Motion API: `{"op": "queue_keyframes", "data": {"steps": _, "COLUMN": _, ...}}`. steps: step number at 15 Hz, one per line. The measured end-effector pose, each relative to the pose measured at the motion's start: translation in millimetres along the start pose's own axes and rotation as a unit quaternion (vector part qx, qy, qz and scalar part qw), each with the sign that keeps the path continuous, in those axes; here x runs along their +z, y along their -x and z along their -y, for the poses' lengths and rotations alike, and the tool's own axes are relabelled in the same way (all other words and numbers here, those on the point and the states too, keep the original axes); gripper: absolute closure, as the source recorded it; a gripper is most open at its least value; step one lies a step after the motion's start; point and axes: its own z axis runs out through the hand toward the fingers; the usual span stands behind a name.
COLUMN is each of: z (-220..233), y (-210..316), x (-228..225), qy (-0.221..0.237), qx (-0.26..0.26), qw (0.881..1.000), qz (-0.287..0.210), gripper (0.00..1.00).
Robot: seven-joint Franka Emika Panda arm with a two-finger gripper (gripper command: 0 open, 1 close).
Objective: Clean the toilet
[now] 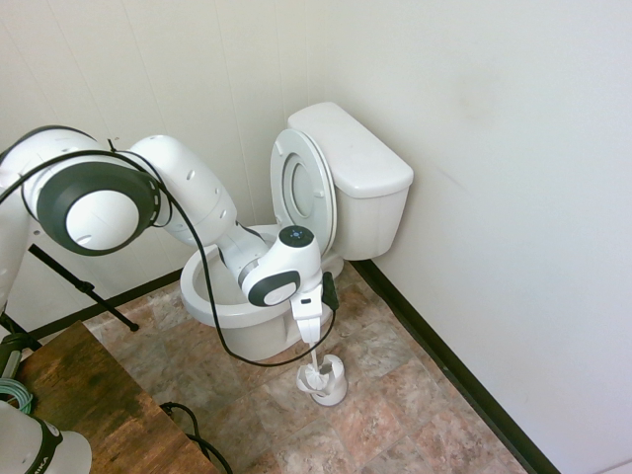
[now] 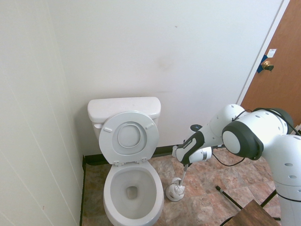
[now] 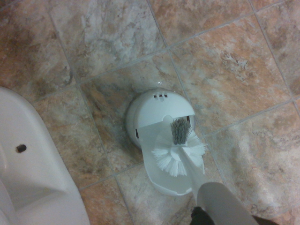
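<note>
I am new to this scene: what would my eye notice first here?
First the white toilet in the corner, its seat and lid raised against the tank. Beside it on the tiled floor, the gripper points down, shut on the toilet brush, whose head sits in its small white holder.

Toilet (image 2: 131,188): front of bowl cut off by the bottom edge in the second exterior view; near rim hidden behind the arm in the first. Wrist view catches only a slice of its base (image 3: 33,173) at the frame edge. Brush (image 3: 176,150): handle blurred and cropped at the wrist view's bottom. Brush holder (image 1: 324,380): too small in both exterior views for detail. Jaws: too small to make out.
</note>
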Motion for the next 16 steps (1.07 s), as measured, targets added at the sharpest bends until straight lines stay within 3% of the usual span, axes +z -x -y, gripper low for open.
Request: {"op": "queue_keyframes", "data": {"steps": 16, "z": 60, "y": -31, "x": 71, "qy": 0.041, "qx": 0.012, "qw": 0.999, "qz": 0.029, "gripper": 1.00}}
